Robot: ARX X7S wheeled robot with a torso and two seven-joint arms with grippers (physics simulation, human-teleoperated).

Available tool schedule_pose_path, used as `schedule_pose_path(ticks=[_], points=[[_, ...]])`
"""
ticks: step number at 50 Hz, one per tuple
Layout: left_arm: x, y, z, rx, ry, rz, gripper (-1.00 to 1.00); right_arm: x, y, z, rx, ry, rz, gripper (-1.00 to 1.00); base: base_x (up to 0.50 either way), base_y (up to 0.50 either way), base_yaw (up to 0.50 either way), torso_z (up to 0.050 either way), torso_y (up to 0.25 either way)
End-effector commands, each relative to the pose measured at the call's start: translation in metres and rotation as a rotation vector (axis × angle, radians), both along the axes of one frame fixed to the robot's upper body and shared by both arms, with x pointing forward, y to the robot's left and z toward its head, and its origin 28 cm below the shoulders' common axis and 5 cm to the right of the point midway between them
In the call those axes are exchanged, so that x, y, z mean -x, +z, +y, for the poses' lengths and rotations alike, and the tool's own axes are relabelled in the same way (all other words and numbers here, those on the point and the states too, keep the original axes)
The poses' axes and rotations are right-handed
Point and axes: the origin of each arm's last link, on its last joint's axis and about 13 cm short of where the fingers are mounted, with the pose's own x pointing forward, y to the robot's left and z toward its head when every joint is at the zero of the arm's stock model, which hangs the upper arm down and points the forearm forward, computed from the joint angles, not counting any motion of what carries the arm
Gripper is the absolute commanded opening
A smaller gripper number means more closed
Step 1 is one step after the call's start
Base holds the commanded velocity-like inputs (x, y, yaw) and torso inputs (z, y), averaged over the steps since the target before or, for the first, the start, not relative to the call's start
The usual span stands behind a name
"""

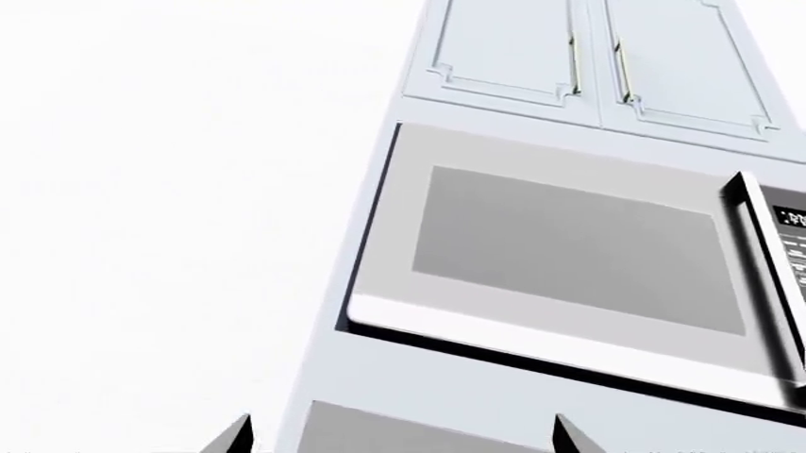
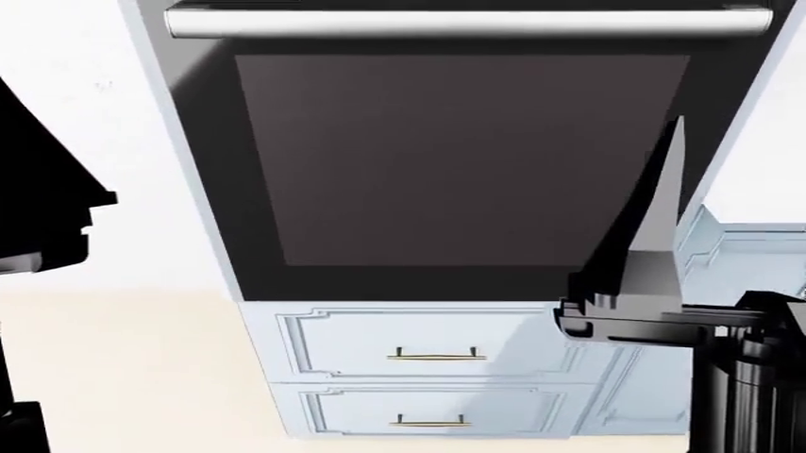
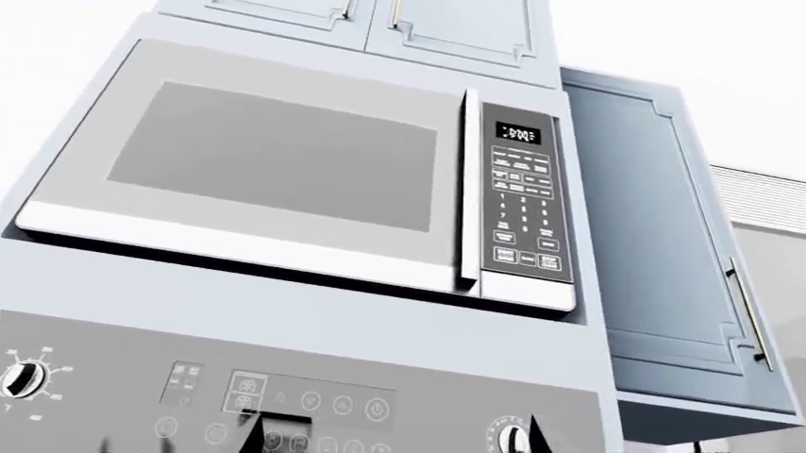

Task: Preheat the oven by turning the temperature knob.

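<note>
The oven (image 2: 454,160) fills the head view, with a dark glass door and a long silver bar handle (image 2: 466,21). In the right wrist view its control strip (image 3: 302,396) shows white icons, one knob (image 3: 19,377) at one end and another knob (image 3: 511,437) at the other. My right gripper (image 3: 400,439) is open below the strip and still short of it, with one fingertip (image 3: 537,432) only lined up with the second knob in that view and touching nothing. In the head view its fingers (image 2: 658,217) point up in front of the door's right side. My left gripper (image 1: 403,442) is open and empty, aimed up at the wall unit.
A microwave (image 3: 277,179) with a keypad (image 3: 523,203) sits above the oven, below pale blue upper cabinets (image 1: 592,57). Two drawers with brass handles (image 2: 435,355) lie under the oven door. My left arm (image 2: 38,217) shows black at the head view's left edge.
</note>
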Motion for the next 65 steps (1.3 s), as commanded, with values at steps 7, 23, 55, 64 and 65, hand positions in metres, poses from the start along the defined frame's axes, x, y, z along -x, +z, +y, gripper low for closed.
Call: schedule_pose_path(ticks=[7, 23, 55, 64, 65], points=[[0.0023, 0.002, 0.0007, 0.002, -0.007, -0.008, 1.0, 0.0009, -0.0012, 0.0013, 0.002, 0.012, 0.002, 1.0, 0.5, 0.0, 0.0, 0.0, 0.0], [0.0019, 0.002, 0.0003, 0.005, -0.009, -0.006, 1.0, 0.0002, -0.0028, 0.0022, -0.002, 0.02, 0.026, 1.0, 0.23, 0.0, 0.0, 0.0, 0.0], [0.0043, 0.0026, -0.0004, -0.003, -0.013, -0.011, 1.0, -0.0003, -0.001, 0.0039, -0.001, 0.031, 0.013, 1.0, 0.05, 0.0, 0.0, 0.0, 0.0], [0.0092, 0.0024, -0.0001, 0.001, -0.073, -0.027, 1.0, -0.0002, -0.0032, 0.0056, 0.023, 0.036, 0.039, 1.0, 0.0, 0.0, 0.0, 0.032, 0.0], [0.0093, 0.0023, -0.0001, 0.0, -0.074, -0.026, 1.0, -0.0002, -0.0033, 0.0057, 0.023, 0.035, 0.039, 1.0, 0.0, 0.0, 0.0, 0.05, 0.0]])
